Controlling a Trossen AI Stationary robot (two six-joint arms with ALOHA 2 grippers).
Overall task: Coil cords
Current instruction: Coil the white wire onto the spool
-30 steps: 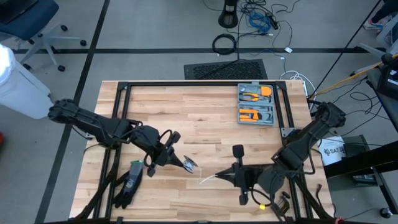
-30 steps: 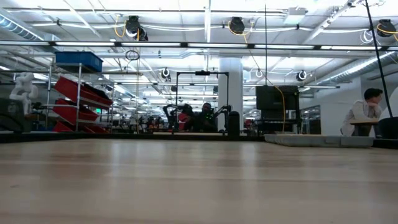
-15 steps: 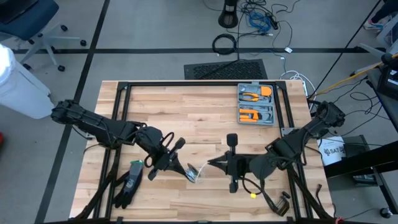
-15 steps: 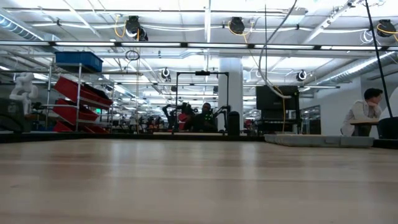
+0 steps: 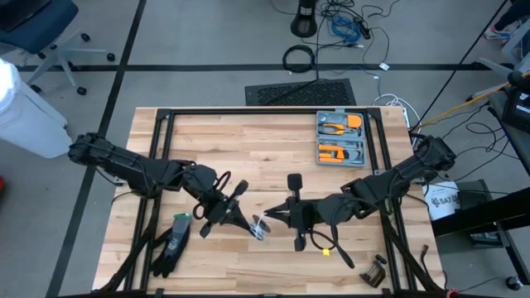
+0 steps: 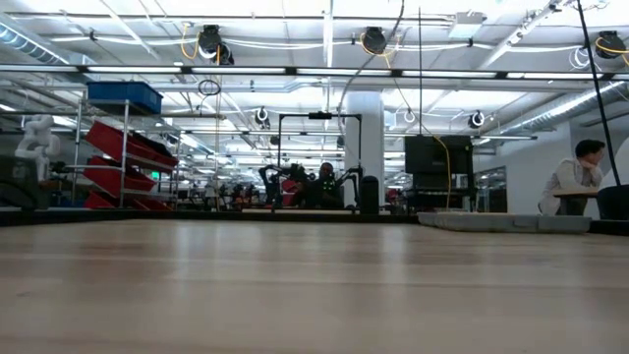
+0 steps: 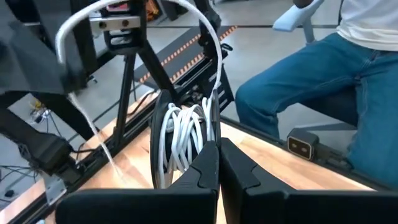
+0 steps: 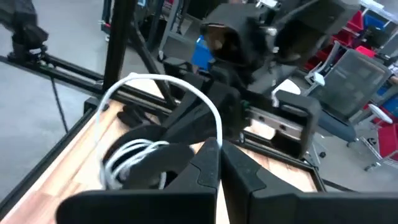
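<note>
Seen from above, a wooden table (image 5: 273,157) is shown with a grey tool case (image 5: 340,139) near its far edge and a dark glove (image 5: 171,243) near the left corner. The left gripper (image 5: 248,227) and right gripper (image 5: 269,218) are met near the front, both pinched shut, the left on the rim of the cord spool and the right on the white cord (image 5: 262,227). At table height, bare wood (image 6: 314,285) and the grey tool case are seen. In the left wrist view, the rim of the cord spool is clamped between closed fingers (image 7: 202,171), and a seated person's legs (image 7: 305,93) are visible beyond. In the right wrist view, the cord (image 8: 134,152) is arched up to closed fingertips (image 8: 208,155).

I am counting two arms, each ending in one gripper: the left gripper (image 5: 251,225) and the right gripper (image 5: 267,218). I am seeing one white cord bundle (image 5: 260,228), one grey tool tray (image 5: 341,139), one black glove (image 5: 170,246) and one table (image 5: 248,149).
</note>
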